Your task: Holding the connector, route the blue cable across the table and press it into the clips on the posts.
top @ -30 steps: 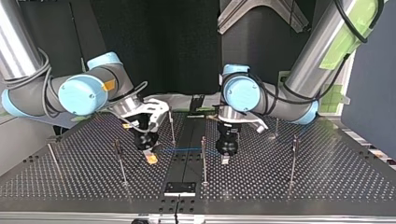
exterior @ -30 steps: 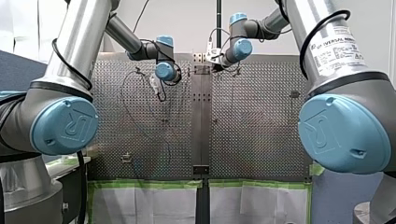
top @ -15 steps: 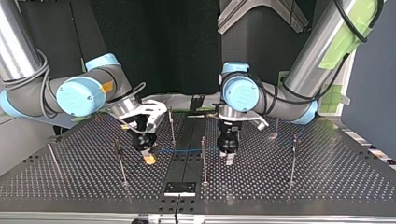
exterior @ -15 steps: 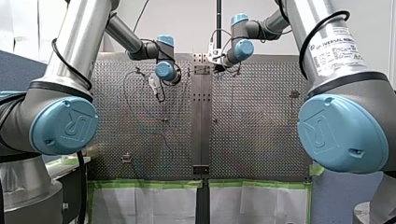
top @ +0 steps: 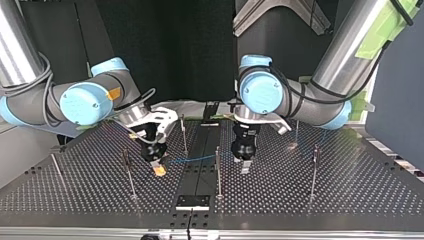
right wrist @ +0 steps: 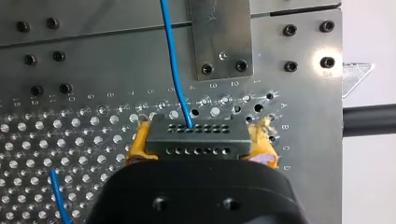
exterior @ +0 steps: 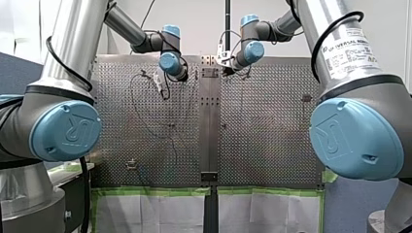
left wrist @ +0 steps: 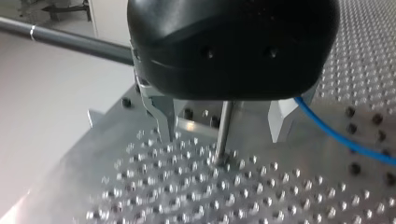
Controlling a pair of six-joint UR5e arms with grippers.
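The right fingers, with yellow pads, are closed on the connector and hold it by its two short ends; it hangs low over the desk, in the left part of the top view. The cable leaves the connector's face and goes straight ahead, away from these fingers; in the top view its long axis lies nearly level, from the connector toward the middle post, where I lose it.

The left fingers stand wide apart and hold nothing; in the left wrist view a post shows in the gap between them, its foot just ahead of the tips; the cable passes beside one finger, outside the gap as far as I can see.

In my judgement the coming move turns on this: the cable lies to the side of the left fingers, not between them, and it has to come to a clip on a post; the left arm is the nearer one to the middle post, while the right arm is further off and carries the connector end.

Counted: two arms, two fingers on each; one connector; one cable; six posts in the top view. The clips are too small to count.
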